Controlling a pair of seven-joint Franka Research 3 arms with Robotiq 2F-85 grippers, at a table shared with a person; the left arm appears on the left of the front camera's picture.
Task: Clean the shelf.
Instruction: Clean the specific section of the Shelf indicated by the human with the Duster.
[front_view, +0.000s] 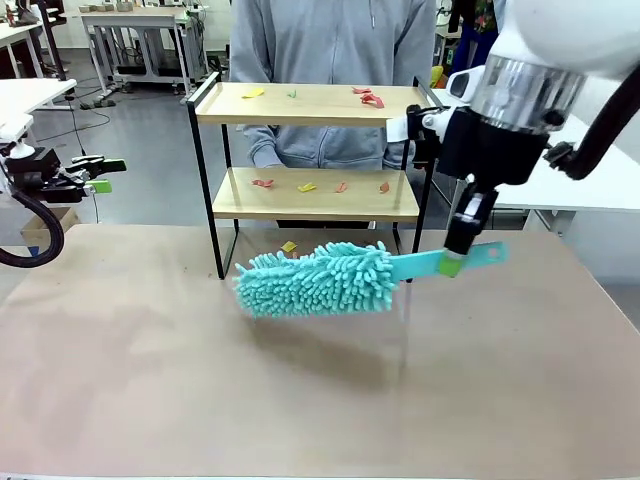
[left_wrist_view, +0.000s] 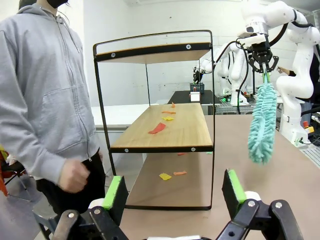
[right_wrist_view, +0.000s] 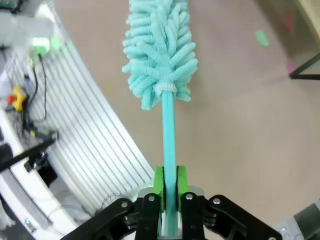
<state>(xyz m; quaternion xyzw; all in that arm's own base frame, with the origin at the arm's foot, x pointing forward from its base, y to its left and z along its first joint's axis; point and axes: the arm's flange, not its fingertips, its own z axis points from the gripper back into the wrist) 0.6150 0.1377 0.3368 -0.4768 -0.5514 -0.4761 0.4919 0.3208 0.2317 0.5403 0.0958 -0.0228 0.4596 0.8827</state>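
The shelf (front_view: 305, 103) stands at the table's far side, two wooden boards in a black frame, with small coloured paper scraps (front_view: 371, 97) on both boards and several on the table beneath. My right gripper (front_view: 453, 262) is shut on the handle of a turquoise fluffy duster (front_view: 315, 279), whose head hangs just above the table in front of the shelf's legs. In the right wrist view the duster (right_wrist_view: 159, 47) points away from the pinched green pads (right_wrist_view: 158, 181). My left gripper (left_wrist_view: 172, 192) is open, empty, off the table's left side, facing the shelf (left_wrist_view: 167, 125) end-on.
A person in a grey hoodie (front_view: 330, 50) stands right behind the shelf, one fist (left_wrist_view: 75, 176) held low near its end. White tables (front_view: 570, 180) flank the brown table (front_view: 300, 400).
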